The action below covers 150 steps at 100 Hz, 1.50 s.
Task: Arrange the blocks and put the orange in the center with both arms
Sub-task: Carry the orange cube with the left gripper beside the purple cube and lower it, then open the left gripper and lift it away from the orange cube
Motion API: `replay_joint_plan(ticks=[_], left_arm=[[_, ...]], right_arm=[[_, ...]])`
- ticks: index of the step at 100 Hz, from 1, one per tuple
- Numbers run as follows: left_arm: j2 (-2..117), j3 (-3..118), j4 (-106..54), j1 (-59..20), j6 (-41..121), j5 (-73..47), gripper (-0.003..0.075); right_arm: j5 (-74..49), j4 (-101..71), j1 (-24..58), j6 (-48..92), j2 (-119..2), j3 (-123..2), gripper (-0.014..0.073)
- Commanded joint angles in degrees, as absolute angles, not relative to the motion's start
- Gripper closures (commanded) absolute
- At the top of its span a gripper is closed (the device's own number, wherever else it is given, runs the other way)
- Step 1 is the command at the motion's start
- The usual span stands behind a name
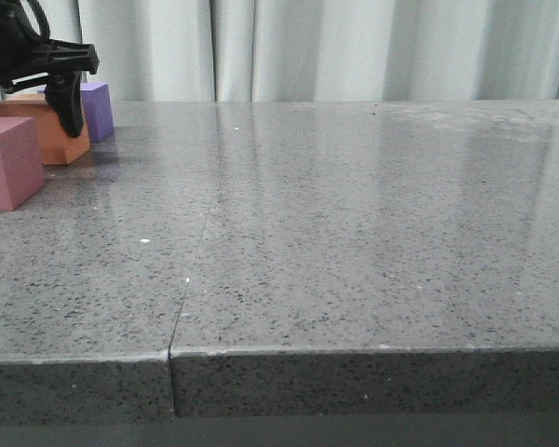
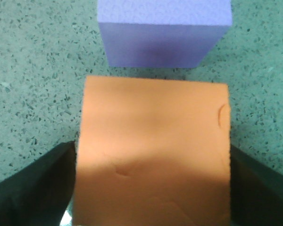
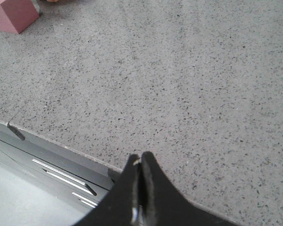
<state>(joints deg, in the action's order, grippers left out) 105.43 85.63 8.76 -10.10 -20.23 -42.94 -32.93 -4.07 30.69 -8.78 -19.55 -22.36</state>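
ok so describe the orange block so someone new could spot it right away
Look to the far left corner of the grey stone table, where three blocks cluster. The orange block sits between the purple block behind and the pink block in front, with the left tool straddling it.

Your right gripper [image 3: 141, 162] hangs over the near edge of the speckled grey surface [image 3: 179, 84], its dark jaws pressed together with nothing between them. Well apart from it, a pink-red block [image 3: 13, 14] sits on the surface, cut off by the picture's border (only one corner and two faces show). Just beside that block, a sliver of something orange peeks in. Past the surface's edge you see a grey ledge [image 3: 52, 165] with pale stripes.
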Motion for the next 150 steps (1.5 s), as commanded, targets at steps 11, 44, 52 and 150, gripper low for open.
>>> replay_joint_plan(ticks=[11,44,52,150], left_arm=[[100.49,87.18,8.50,-11.14,-20.12,-40.45,0.0163],[93.31,86.87,8.64,-11.66,-20.12,-40.21,0.0179],[91.27,86.63,8.53,-11.66,-20.12,-40.41,0.0241],[48.99,48.81,9.37,-11.66,-20.12,-25.87,0.0741]], right_arm=[[-29.06,-3.73,30.68,-8.25,-19.87,-23.72,0.0663],[-29.06,-3.73,30.68,-8.25,-19.87,-23.72,0.0663],[-29.06,-3.73,30.68,-8.25,-19.87,-23.72,0.0663],[-29.06,-3.73,30.68,-8.25,-19.87,-23.72,0.0663]])
